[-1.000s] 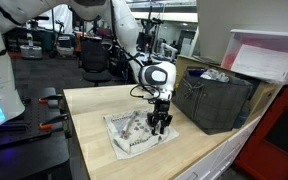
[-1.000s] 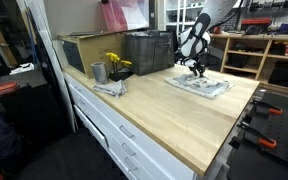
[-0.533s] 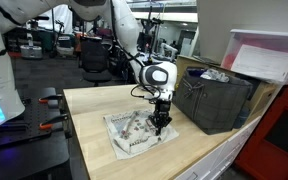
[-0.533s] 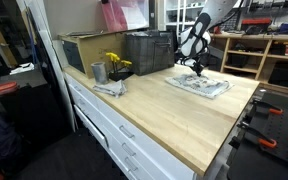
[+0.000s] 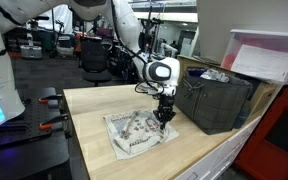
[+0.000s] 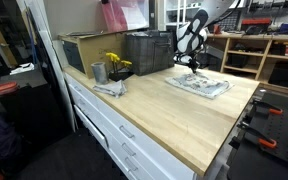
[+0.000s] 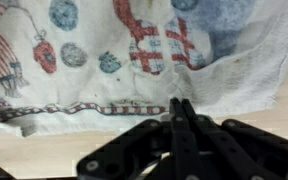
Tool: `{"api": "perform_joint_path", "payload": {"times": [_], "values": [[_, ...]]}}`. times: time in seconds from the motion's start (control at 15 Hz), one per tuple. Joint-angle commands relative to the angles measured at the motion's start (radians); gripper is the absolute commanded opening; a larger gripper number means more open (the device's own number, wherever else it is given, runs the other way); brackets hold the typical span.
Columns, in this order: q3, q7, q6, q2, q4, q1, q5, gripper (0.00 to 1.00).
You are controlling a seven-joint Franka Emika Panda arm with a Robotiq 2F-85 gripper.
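Cloth [image 7: 84, 60]: white ground, printed with red-and-blue plaid figures, blue-green round motifs and a red dotted border line along the near hem.
Gripper [image 7: 181, 108]: black.
Worktop [image 5: 89, 108]: pale wood grain.
Bin [image 5: 219, 100], right of the cloth: dark grey.
T-handled tools: yellow.
Cup [image 6: 98, 72]: silver-grey.

So we're rocking a white arm [image 5: 121, 30], chunky rounded segments with a smooth shell. Our wrist [image 5: 162, 72] is a fat white knob with a dark ring on its face. The gripper [image 7: 181, 104] is all matte black: thin flat fingers [image 7: 176, 130] on linkage bars [image 7: 124, 150], with little round pins [image 7: 91, 166] at the pivots.
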Motion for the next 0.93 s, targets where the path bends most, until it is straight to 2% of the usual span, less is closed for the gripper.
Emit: {"api": "perform_joint_path", "payload": {"times": [0.0, 0.4, 0.87], "values": [[0.012, 0.033, -0.065, 0.017, 0.100, -0.022, 0.010, 0.01], [0.037, 0.094, -0.188, 0.058, 0.258, -0.067, 0.026, 0.01], [0.079, 0.230, -0.343, 0.107, 0.422, -0.137, 0.088, 0.01]]}}
